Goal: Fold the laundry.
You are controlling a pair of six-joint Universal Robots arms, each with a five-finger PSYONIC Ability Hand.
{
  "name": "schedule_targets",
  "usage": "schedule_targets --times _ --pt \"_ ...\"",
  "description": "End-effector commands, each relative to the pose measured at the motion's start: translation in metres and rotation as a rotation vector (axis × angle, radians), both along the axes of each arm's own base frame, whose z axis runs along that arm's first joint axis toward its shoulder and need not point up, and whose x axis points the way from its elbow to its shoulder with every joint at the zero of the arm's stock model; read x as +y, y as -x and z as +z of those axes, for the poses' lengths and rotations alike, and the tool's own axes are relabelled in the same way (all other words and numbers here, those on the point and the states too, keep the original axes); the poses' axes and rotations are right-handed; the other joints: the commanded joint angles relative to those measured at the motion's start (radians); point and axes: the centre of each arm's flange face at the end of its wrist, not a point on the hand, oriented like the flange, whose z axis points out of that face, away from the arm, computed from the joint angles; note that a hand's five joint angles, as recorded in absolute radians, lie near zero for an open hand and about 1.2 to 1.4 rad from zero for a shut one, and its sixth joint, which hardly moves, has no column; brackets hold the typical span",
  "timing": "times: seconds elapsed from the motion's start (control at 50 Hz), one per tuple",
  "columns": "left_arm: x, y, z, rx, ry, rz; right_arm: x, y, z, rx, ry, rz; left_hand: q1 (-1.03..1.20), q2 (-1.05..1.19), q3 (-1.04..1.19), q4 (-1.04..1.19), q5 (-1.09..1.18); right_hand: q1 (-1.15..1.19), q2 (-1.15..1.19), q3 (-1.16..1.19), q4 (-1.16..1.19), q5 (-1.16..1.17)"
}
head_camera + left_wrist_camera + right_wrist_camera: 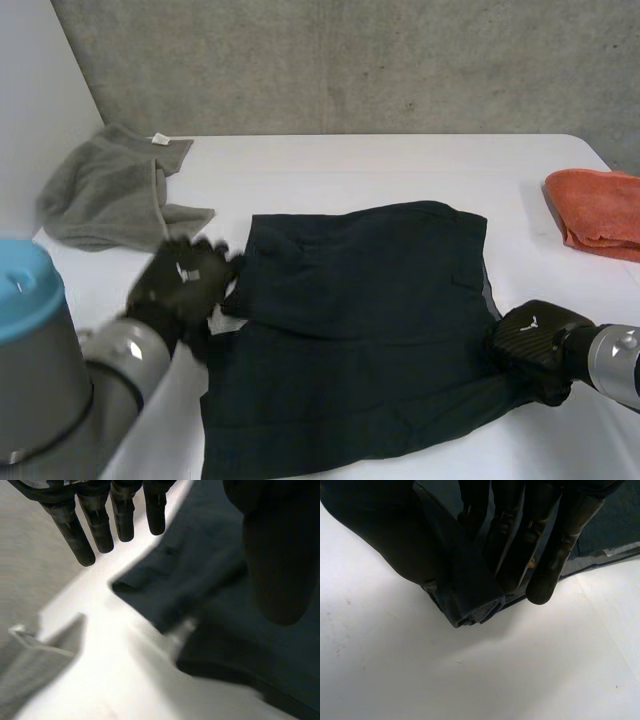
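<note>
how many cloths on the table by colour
dark garment: 1
grey cloth: 1
orange cloth: 1
total: 3

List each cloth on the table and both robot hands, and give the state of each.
dark garment: lying on the table, one layer folded over another.
grey towel: crumpled, unfolded.
orange towel: loosely folded.
left hand: open, fingers straight, at the garment's left edge.
right hand: shut, pinching the garment's right edge.
</note>
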Motion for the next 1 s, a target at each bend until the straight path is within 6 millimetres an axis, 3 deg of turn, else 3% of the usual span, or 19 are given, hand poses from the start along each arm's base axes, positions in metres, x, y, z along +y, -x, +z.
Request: schedule_targets --times 0.02,0.18,0.34,0.48,0.8,1.0 --pt "-0.062 0.017 0.002 0.108 0.098 -0.046 -0.006 0.0 -0.002 -0.028 0.032 -0.032 0.116 0.095 0.092 0.099 0.107 0.424 0.219 0.214 0.206 0.233" --pt "-0.131 0.039 -0.047 0.168 0.0 -0.094 -0.012 -0.003 -0.004 -0.081 0.063 -0.079 0.336 0.315 0.312 0.318 0.327 0.424 0.219 0.214 0.206 0.233" --pt "-0.172 0.043 -0.073 0.189 -0.001 -0.078 -0.014 -0.003 -0.01 -0.108 0.07 -0.103 0.366 0.344 0.342 0.348 0.357 0.424 0.219 0.214 0.206 0.233" --pt "-0.186 0.054 -0.086 0.206 0.004 -0.122 -0.011 -0.007 -0.016 -0.112 0.053 -0.095 0.395 0.374 0.371 0.378 0.386 0.424 0.219 0.214 0.206 0.233" --pt "-0.191 0.072 -0.102 0.215 0.012 -0.168 -0.008 -0.008 -0.021 -0.113 0.058 -0.092 0.463 0.441 0.439 0.445 0.454 0.424 0.219 0.214 0.206 0.233" --pt "-0.198 0.077 -0.106 0.215 0.032 -0.16 -0.008 -0.007 -0.025 -0.112 0.049 -0.093 0.724 0.702 0.7 0.706 0.715 0.424 0.219 0.214 0.206 0.233"
